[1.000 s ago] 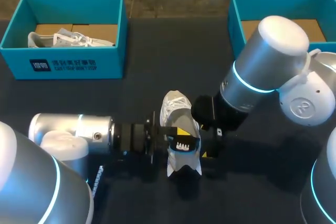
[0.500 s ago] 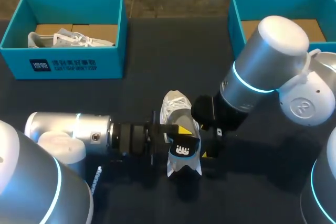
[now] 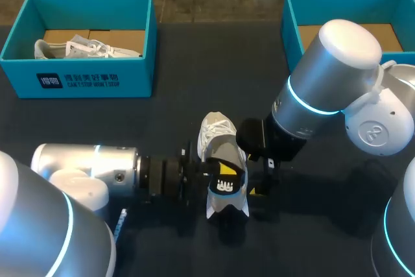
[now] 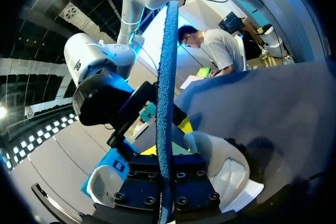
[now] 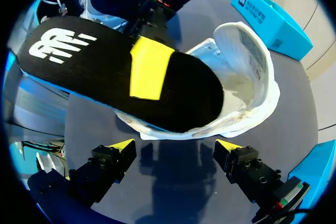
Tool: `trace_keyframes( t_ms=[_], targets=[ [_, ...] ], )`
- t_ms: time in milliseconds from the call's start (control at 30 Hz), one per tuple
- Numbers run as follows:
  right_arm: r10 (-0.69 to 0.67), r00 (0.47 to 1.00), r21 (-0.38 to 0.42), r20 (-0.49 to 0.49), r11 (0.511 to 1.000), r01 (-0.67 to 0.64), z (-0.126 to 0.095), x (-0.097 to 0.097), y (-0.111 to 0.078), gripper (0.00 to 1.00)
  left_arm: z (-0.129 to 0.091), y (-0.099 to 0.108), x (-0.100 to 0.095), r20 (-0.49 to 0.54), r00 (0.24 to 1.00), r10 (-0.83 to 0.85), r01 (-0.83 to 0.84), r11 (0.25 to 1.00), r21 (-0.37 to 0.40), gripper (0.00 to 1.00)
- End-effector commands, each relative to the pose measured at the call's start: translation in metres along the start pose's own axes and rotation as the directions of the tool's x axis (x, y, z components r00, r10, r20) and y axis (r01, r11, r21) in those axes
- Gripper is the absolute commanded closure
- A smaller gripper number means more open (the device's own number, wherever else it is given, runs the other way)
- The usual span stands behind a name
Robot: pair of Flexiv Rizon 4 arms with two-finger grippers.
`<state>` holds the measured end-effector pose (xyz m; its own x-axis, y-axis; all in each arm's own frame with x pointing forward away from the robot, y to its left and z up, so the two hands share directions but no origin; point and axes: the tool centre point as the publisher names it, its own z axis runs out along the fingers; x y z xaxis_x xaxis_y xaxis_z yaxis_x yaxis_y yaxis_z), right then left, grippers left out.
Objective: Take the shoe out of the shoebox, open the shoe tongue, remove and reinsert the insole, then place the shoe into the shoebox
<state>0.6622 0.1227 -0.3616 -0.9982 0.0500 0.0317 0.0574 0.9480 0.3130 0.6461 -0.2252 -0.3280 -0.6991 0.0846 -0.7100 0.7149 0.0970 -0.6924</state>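
A white shoe (image 3: pixel 217 135) lies at the table's middle, toe toward the far side. Its black insole (image 3: pixel 225 185), with a white logo, sticks out over the heel. My left gripper (image 3: pixel 224 170) is shut on the insole. In the left wrist view the insole (image 4: pixel 167 77) stands edge-on between the fingers, above the shoe (image 4: pixel 223 169). My right gripper (image 5: pixel 174 148) is open just beside the shoe (image 5: pixel 247 72). The insole (image 5: pixel 94 72) lies ahead of it, with a yellow fingertip (image 5: pixel 151 69) of the left gripper pressed on it.
A teal shoebox (image 3: pixel 78 82) at the far left holds another white shoe (image 3: pixel 87 48). A second teal shoebox (image 3: pixel 292 27) stands at the far right. My right arm's big elbow (image 3: pixel 337 82) hangs over the table right of the shoe.
My left gripper has shifted slightly toward the table's near edge, and the insole's heel end has come down with it. The right arm has kept still.
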Motion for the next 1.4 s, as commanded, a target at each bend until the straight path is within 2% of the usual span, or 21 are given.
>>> trace_keyframes(
  t_ms=[33,333,567,600,767,1000,1167,1200,1400],
  targets=[
    [0.000,1.000,-0.001,0.001,1.000,0.000,0.001,0.001,0.000,0.00,0.010,0.012,-0.001,-0.003,1.000,0.007,-0.007,1.000,0.001,1.00],
    [0.000,1.000,-0.001,0.001,1.000,0.000,0.001,0.001,0.000,0.00,0.013,0.030,-0.003,0.033,0.997,0.064,-0.062,0.997,-0.047,1.00],
    [0.000,1.000,-0.001,0.001,1.000,0.000,0.001,0.001,0.000,0.00,0.004,0.021,-0.005,0.047,0.997,0.054,-0.052,0.998,-0.034,1.00],
    [0.000,1.000,-0.001,0.001,1.000,0.000,0.001,0.001,0.000,0.00,0.003,0.019,-0.005,0.055,0.997,0.056,-0.054,0.998,-0.034,0.89],
    [0.000,1.000,-0.001,0.001,1.000,0.000,0.001,0.001,0.000,0.00,-0.006,0.004,-0.009,0.079,0.995,0.063,-0.061,0.998,-0.021,0.72],
    [0.000,1.000,-0.001,0.001,1.000,0.000,0.001,0.001,0.000,0.00,-0.010,-0.012,-0.010,0.094,0.993,0.072,-0.072,0.997,-0.003,0.76],
    [0.000,1.000,-0.001,0.001,1.000,0.000,0.001,0.001,0.000,0.00,-0.007,-0.017,-0.009,0.094,0.992,0.084,-0.084,0.996,0.000,0.82],
    [0.000,1.000,-0.001,0.001,1.000,0.000,0.001,0.001,0.000,0.00,-0.005,-0.018,-0.008,0.090,0.991,0.101,-0.102,0.995,-0.001,1.00],
    [0.000,1.000,-0.001,0.001,1.000,0.000,0.001,0.001,0.000,0.00,0.002,-0.005,-0.007,0.081,0.990,0.116,-0.116,0.993,-0.008,1.00]
  ],
)
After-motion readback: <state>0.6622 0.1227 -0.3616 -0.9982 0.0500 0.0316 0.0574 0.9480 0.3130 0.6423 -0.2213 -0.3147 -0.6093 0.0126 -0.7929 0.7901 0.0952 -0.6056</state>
